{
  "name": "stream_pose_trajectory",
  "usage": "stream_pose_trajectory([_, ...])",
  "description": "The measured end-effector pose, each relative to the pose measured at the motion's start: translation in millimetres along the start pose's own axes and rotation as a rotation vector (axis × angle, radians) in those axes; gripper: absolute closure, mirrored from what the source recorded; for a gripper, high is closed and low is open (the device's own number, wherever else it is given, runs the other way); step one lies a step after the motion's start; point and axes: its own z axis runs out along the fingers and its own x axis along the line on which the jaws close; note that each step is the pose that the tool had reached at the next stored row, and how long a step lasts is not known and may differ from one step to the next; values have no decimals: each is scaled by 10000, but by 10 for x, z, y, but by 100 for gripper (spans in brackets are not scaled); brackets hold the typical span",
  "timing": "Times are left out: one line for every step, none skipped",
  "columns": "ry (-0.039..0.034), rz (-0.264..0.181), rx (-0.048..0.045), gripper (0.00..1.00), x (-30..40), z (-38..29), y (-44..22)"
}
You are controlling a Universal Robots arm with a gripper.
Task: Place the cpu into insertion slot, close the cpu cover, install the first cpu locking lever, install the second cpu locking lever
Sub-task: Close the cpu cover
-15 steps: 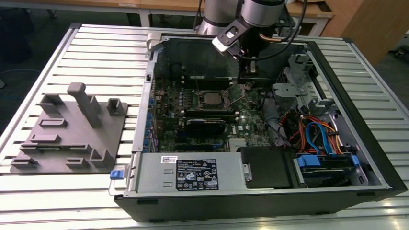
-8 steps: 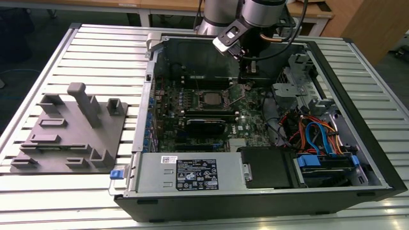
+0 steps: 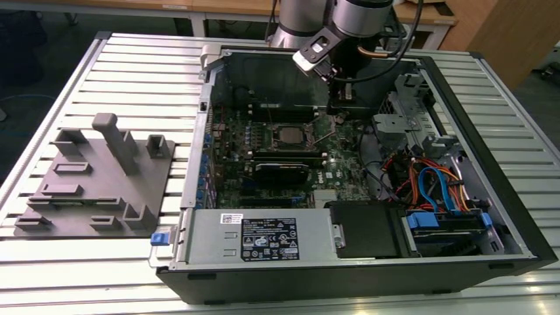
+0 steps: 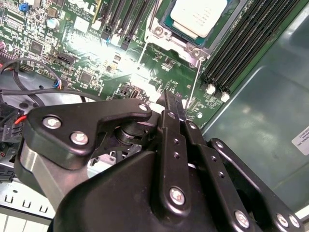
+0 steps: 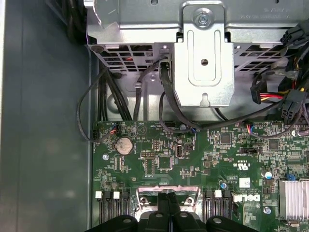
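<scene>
The cpu (image 4: pixel 199 15), a square chip with a dull silver top, lies in the insertion slot (image 3: pixel 284 134) on the green board. The cpu cover (image 4: pixel 166 39), a silver frame, lies flat around it. A thin silver lever wire (image 4: pixel 194 82) sticks out from the socket's corner towards my gripper. My gripper (image 4: pixel 172 96) hovers over the board just off that corner, black fingers pressed together with nothing between them. In the first wrist view the gripper (image 5: pixel 167 195) sits over the socket's silver edge (image 5: pixel 145 192). From the exterior view the gripper (image 3: pixel 340 88) hangs over the case's back part.
The open computer case (image 3: pixel 490 216) lies on a slatted table. Inside are a power supply (image 3: pixel 262 239), a drive cage with coloured cables (image 3: pixel 433 187), a black module (image 3: pixel 280 172) and long memory slots (image 4: pixel 241 53). A metal bracket (image 5: pixel 203 67) rises nearby. A grey fixture (image 3: pixel 96 177) sits at the exterior view's left.
</scene>
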Motion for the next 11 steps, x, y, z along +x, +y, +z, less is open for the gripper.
stream_pose_trajectory([1, 1, 1, 90, 0, 0, 5])
stream_pose_trajectory([0, 1, 2, 90, 0, 0, 10])
stream_pose_trajectory([1, 1, 3, 90, 0, 1, 16])
stream_pose_trajectory([1, 0, 6, 90, 0, 1, 23])
stream_pose_trajectory([0, 0, 8, 90, 1, 1, 29])
stream_pose_trajectory([1, 0, 10, 90, 1, 1, 36])
stream_pose_trajectory([0, 0, 13, 90, 1, 1, 43])
stream_pose_trajectory([0, 0, 15, 90, 1, 1, 49])
stream_pose_trajectory([0, 1, 17, 90, 1, 1, 53])
stream_pose_trajectory([0, 0, 17, 90, 1, 1, 56])
stream_pose_trajectory([0, 1, 17, 90, 1, 1, 57])
